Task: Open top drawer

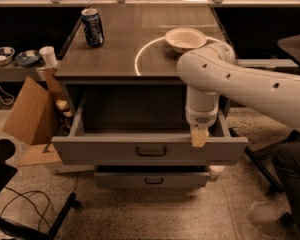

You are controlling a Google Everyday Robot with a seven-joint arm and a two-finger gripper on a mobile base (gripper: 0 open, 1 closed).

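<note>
Top drawer is standing open under the table's front edge; gripper is hanging at the drawer front's right end; jaws' state cannot be told.

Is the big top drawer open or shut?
Open. The top drawer sticks far out from under the tabletop, so its grey inside shows. The robot's hand hangs at its front edge, right of the black handle.

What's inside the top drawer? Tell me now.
The top drawer stands pulled out; the interior that shows is plain grey, with nothing in it. The gripper sits at its front edge, right of the handle, hiding that corner; the drawer's front hides the nearest floor.
</note>
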